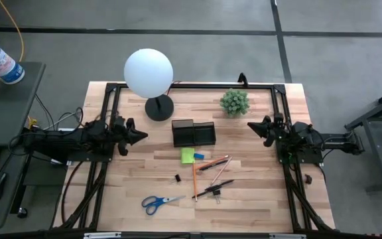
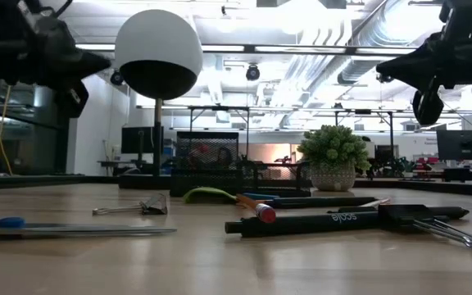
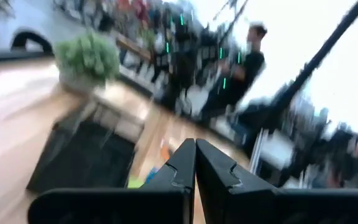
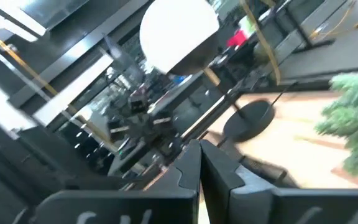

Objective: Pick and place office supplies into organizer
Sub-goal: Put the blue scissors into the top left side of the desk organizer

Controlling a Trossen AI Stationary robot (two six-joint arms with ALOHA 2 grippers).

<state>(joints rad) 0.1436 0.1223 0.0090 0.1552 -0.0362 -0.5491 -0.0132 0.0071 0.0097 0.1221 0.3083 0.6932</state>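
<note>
I am holding my left tool (image 1: 140, 137) and right tool (image 1: 253, 125) pinched together and empty above opposite bench (image 1: 257, 199) edges, leaving open wood around the central organizer (image 1: 193, 133), sticky-note pad (image 1: 187, 155), pencils (image 1: 212, 163) and scissors (image 1: 160, 202) lying between them.

Light wood-plank counter (image 1: 257, 199), high view. Dark organizer (image 1: 193, 133) at center. Globe lamp (image 1: 149, 74) base at its 10 o'clock, potted plant (image 1: 234, 102) at 2. Green sticky pad (image 1: 188, 155) w/ small blue block (image 1: 199, 156) just at organizer's 6. Pens/pencils (image 1: 211, 174) scattered at 5, black clip (image 1: 177, 178) at 6, blue-handled scissors (image 1: 159, 202) at 7, near front edge.
</note>
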